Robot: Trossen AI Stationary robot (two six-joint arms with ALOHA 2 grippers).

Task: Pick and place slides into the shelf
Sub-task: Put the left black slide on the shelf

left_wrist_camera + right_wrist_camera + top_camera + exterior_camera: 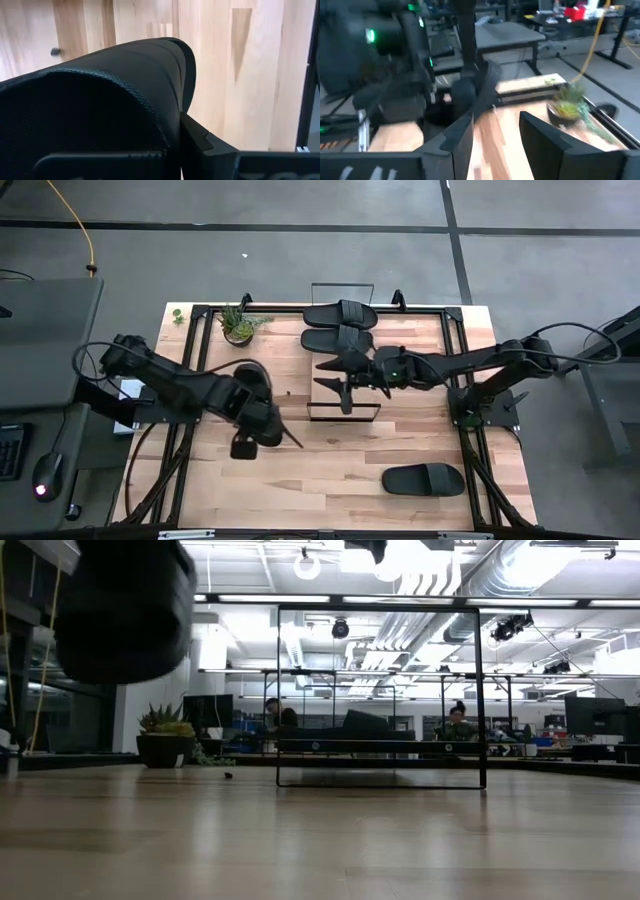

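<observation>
Two black slides (340, 313) (338, 338) lie side by side on the shelf (345, 419), whose wire frame (479, 690) stands at the table's far middle. A third slide (423, 479) lies flat on the table near the right front corner. My left gripper (245, 442), left of centre, is shut on the fourth slide (120, 610), which is up in the air. My right gripper (340, 375) hovers open over the shelf, near its two slides and touching nothing; in the right wrist view (495, 120) its fingers stand apart. My left gripper holds the fourth slide lifted clear of the table. In the left wrist view the slide's curved black body (150, 65) fills the left and lower part of the picture and hides most of the contact. One finger (205, 142) lies against its side. Which part is gripped, I cannot tell.
A small potted plant (238, 325) (165, 740) stands at the far left of the table, left of the shelf. A black frame runs round the table's edges (460, 320). Bare wood lies between the shelf and the near edge. People sit at desks in the room behind.
</observation>
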